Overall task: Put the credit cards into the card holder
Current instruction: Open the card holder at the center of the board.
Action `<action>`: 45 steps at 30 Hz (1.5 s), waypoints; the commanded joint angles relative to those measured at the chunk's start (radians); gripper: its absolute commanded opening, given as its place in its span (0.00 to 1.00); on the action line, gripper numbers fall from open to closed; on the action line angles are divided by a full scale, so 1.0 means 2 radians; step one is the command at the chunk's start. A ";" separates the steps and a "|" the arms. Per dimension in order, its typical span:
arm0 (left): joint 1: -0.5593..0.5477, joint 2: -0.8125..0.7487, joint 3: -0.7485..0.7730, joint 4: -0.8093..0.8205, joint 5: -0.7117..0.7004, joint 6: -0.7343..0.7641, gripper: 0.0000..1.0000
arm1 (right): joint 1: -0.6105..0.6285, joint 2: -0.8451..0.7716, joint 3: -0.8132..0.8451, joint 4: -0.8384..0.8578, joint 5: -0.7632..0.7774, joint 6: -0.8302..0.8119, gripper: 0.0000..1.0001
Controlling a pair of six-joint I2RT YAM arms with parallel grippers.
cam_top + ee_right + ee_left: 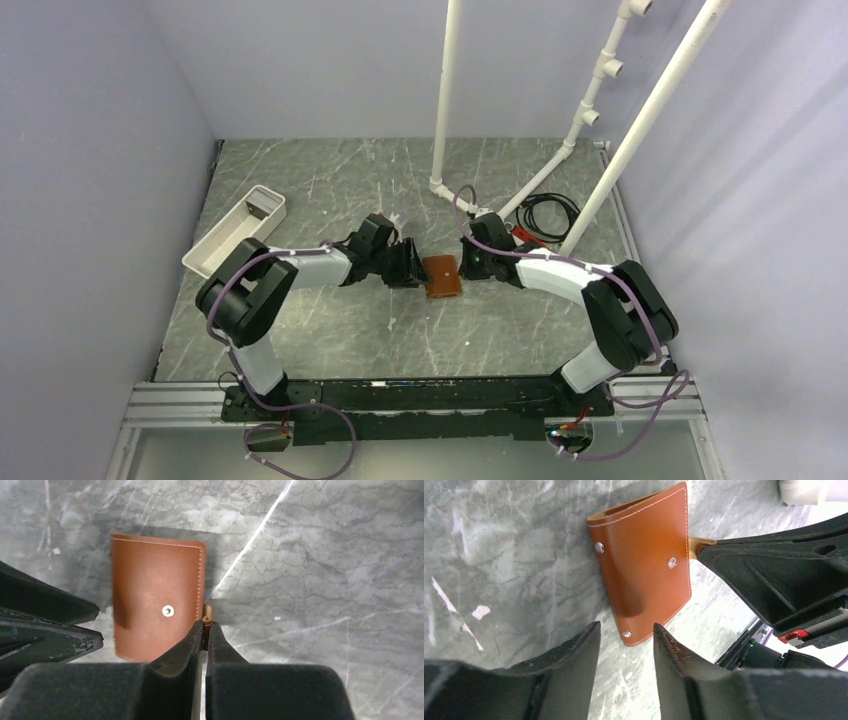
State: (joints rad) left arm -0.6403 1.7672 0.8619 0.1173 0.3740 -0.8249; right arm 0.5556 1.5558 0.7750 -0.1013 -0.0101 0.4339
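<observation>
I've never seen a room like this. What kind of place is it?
Probably a robot lab booth: a left arm and right arm fixed to a metal rail, pale walls around a grey marbled table, white pipes at the back.

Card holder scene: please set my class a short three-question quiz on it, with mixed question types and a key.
1. True or false: the right gripper is shut on the holder's strap tab.
2. The left gripper is: A) open, B) shut on the holder, C) shut on a card.
3. How many credit cards show in any view?

Key: 1 true; 2 A; 3 at least one.
</observation>
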 commanded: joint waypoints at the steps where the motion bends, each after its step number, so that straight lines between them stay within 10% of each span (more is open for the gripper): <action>1: 0.000 -0.056 0.000 -0.016 0.002 0.022 0.53 | 0.007 -0.067 0.012 -0.019 0.003 -0.009 0.00; 16: 0.006 -0.123 -0.002 -0.074 -0.009 0.042 0.75 | 0.012 -0.079 0.047 -0.033 -0.115 0.016 0.00; 34: 0.006 -0.070 0.016 -0.078 -0.021 0.050 0.20 | 0.002 -0.060 0.033 -0.146 0.103 0.033 0.00; 40: 0.003 -0.051 0.027 -0.063 0.019 0.047 0.00 | 0.013 -0.073 0.052 -0.152 0.116 -0.007 0.43; 45: 0.000 -0.049 0.030 -0.048 0.025 0.044 0.00 | 0.060 -0.103 0.092 -0.163 0.114 -0.021 0.60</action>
State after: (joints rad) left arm -0.6323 1.6653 0.8898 -0.0227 0.3893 -0.7437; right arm 0.6151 1.4235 0.8619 -0.4324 0.2058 0.4313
